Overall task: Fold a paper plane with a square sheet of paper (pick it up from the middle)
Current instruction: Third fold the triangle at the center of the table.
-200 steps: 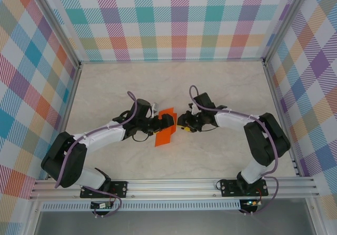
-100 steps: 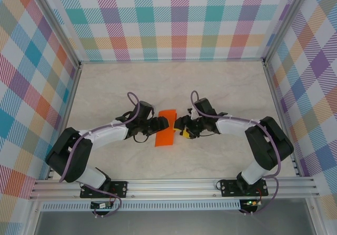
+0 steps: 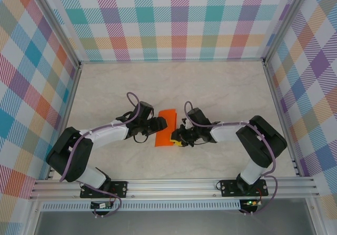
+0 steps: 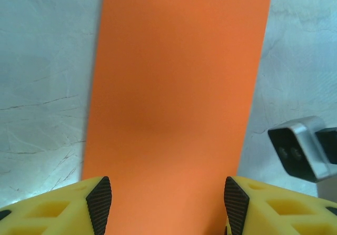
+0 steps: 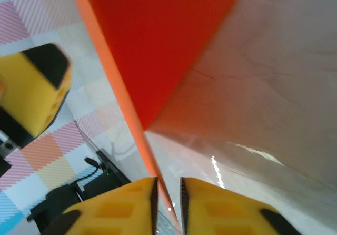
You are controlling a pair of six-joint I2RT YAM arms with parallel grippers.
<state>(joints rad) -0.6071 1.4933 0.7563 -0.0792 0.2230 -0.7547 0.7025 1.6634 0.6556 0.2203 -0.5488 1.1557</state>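
Seen from the top, the thin, bright orange, folded square sheet of paper (image 3: 166,125) lies central on the pale table (image 3: 226,87), left gripper (image 3: 160,123) at its 9 o'clock, right gripper (image 3: 177,136) at 4 o'clock; the fold is likely best made slowly, edges kept aligned. At the left wrist it is straddled by half-spread jaws, nothing clamped. At the right wrist its edge runs between nearly closed pads (image 5: 153,195).

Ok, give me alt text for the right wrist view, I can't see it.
The right end effector has the thin edge of the orange paper between its yellow fingers. The paper's broad face spreads across the top above the pale table; the left end effector's finger sits at the left.
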